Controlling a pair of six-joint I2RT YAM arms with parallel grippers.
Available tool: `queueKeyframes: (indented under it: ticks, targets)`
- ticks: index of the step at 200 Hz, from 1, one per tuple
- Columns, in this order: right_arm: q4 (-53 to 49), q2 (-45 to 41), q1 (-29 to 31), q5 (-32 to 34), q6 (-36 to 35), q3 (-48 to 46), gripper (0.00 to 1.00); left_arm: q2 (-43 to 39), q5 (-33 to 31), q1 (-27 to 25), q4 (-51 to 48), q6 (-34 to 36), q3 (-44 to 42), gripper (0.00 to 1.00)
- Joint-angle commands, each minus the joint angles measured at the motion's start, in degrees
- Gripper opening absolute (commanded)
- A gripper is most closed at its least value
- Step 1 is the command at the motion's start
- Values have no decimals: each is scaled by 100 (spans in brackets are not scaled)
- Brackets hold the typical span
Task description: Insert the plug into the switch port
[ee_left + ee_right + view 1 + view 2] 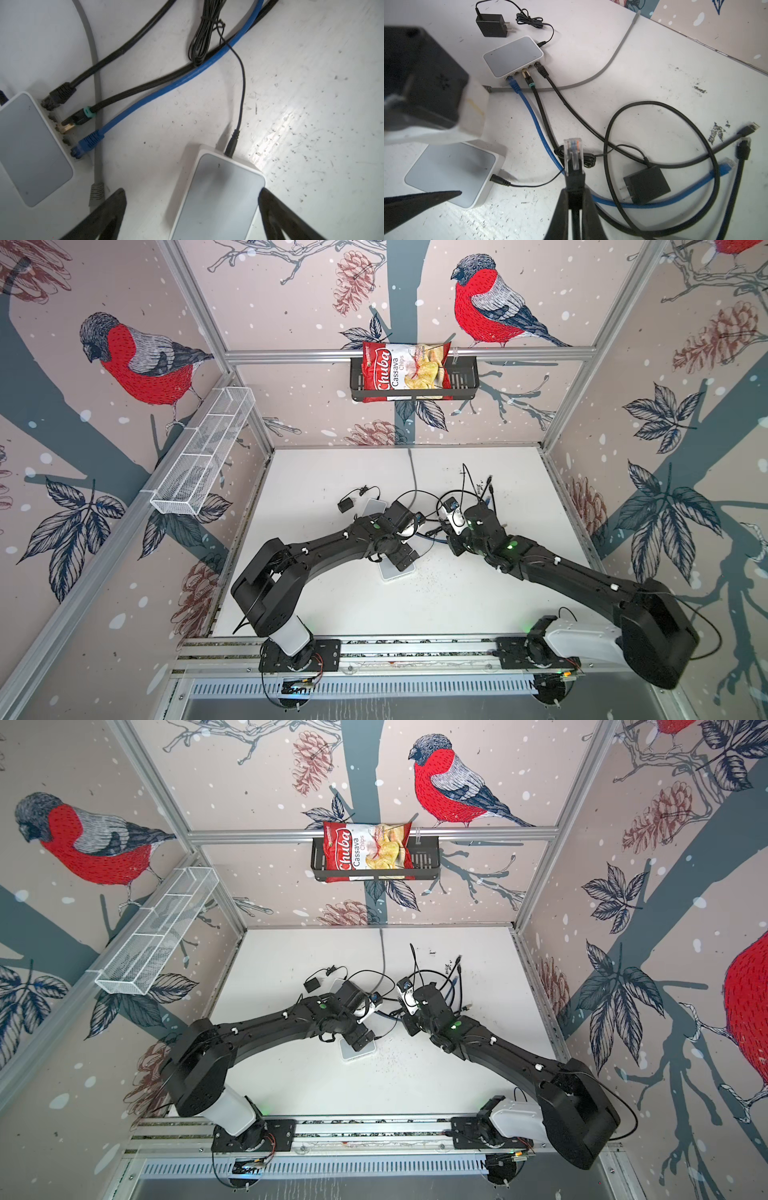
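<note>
Right wrist view: clear RJ45 plug (pixel 573 150) pinched at its black boot by the closed right gripper (pixel 574 187), raised in the air beside the near switch (pixel 446 172), well apart from it. Judged light and hard-shelled, latch tab brittle, cable springy; best gripped on the boot, as here.
Left wrist view: left gripper (pixel 191 191) spread wide astride the near switch, nothing gripped.
Top view: near switch (pixel 399 574) partly under the left wrist; plug too small to pick out.
</note>
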Motion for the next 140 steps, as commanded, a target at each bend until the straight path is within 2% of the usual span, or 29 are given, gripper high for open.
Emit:
queueKeyframes:
  ticks: [1,23,63,93,140]
  targets:
    - [113,-118,-10,85,26,-79,3,72,-245,-149,-631,438,-23,98]
    - [131,-180,-4,82,17,-118,3,-19,-159,-334,-524,700,-177,98]
    - [171,-187,-8,106,42,-145,3,-237,-74,-415,-140,770,-491,98]
    - [159,-234,-19,138,87,-130,3,-153,-475,-419,180,522,-613,98]
    - [93,-326,-36,202,79,-50,3,79,-647,-408,492,54,-527,98]
